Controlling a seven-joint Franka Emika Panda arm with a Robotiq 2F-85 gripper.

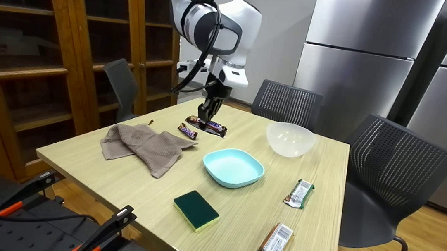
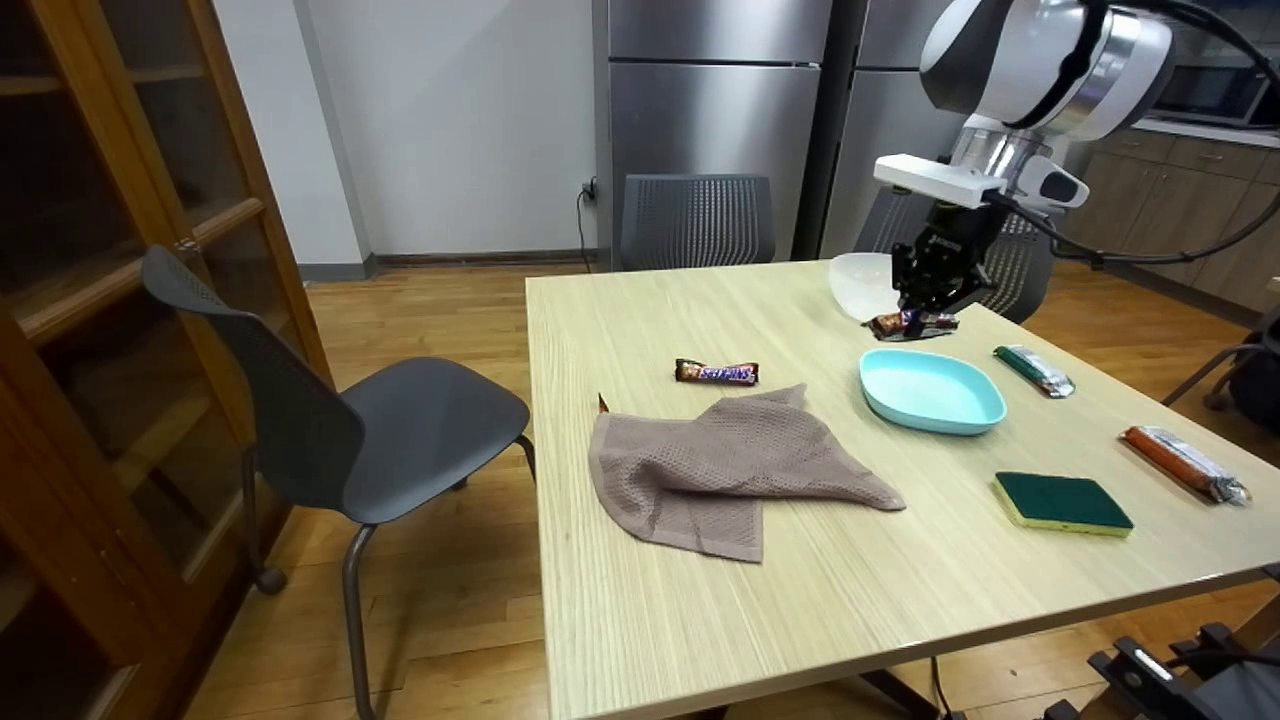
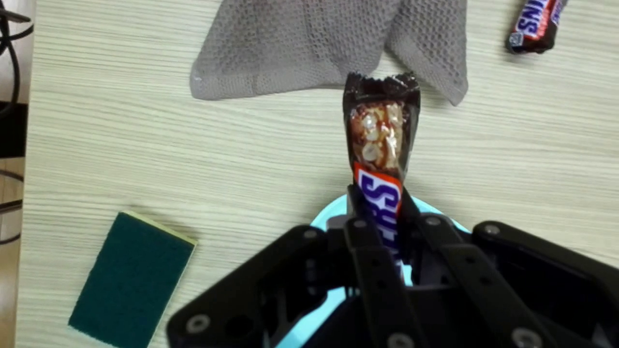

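The tool point(image 3: 381, 200) pinches a candy bar point(image 3: 377, 135) by its long sides, maybe because the bar is slim enough to fit. Both ends stick out. The bar is up above the table point(image 3: 145, 145), and it covers part of the blue dish point(image 3: 333, 209) in the wrist view. It looks about level, longways, its nut-picture end pointing toward the grey cloth point(image 3: 290, 48).

Glossy plastic wraps the candy bar point(image 3: 379, 150), and the towel point(image 2: 730, 450) is rough cloth
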